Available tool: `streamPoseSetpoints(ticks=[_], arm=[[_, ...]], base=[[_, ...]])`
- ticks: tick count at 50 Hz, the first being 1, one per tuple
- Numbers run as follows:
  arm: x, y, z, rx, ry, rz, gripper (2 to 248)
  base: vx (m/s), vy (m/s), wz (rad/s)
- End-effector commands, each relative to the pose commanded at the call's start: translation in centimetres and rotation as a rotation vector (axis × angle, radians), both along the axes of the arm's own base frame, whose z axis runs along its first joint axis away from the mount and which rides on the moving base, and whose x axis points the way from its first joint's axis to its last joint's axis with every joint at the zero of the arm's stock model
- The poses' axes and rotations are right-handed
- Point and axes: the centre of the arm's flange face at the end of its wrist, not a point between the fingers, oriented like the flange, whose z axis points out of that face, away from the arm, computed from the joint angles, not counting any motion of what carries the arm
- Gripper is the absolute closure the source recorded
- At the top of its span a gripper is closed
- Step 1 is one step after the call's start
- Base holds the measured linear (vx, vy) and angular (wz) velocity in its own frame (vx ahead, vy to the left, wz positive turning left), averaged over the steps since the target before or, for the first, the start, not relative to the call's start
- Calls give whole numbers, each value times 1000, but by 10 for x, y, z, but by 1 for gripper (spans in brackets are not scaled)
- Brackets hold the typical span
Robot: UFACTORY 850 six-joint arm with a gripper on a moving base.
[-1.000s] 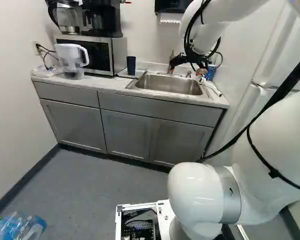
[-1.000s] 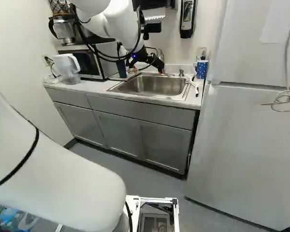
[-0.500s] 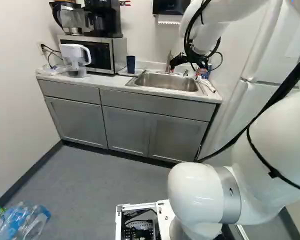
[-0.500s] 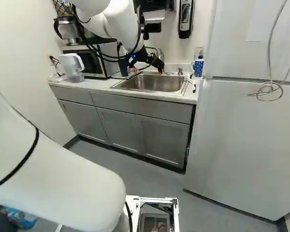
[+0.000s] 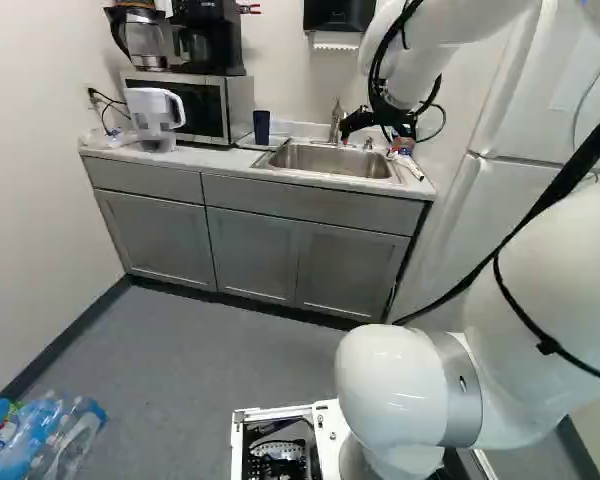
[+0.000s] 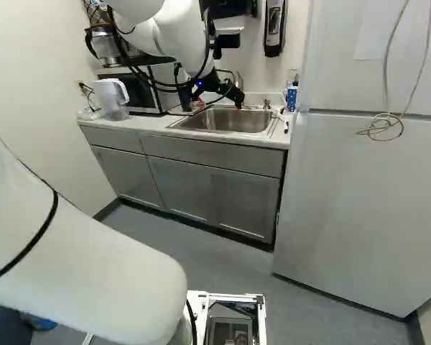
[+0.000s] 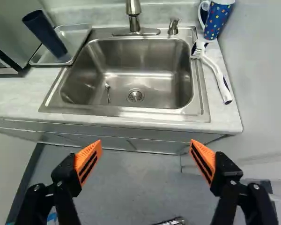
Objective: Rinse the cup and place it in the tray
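Base has moved since the earlier frame: counter scene shifted in both base views; arm (image 6: 174,39), fingers (image 6: 236,96) included, about unchanged against its joint. Dark blue cup (image 7: 43,32) stands in the metal tray (image 7: 79,43), beside the sink (image 7: 140,56). Wrist view: fingers (image 7: 88,161) wide open; cup ahead, well apart from them.

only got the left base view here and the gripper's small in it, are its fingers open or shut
Observer: Open. The wrist view shows the gripper with its two fingers wide apart and nothing held between them.
Operator: ok, anything lying down in the sink
Observer: Yes, the wrist view shows a thin, spoon-like metal utensil on the bottom of the sink, beside the drain.
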Motion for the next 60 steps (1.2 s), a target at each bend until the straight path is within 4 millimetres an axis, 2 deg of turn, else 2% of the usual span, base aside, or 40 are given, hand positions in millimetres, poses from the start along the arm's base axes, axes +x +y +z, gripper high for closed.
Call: streamPoseSetpoints(ticks=[31,60], arm=[[0,0,0,0,0,0,3],[0,1,-2,-1,-2,1,3]], base=[[-68,0,6],[-1,0,0]])
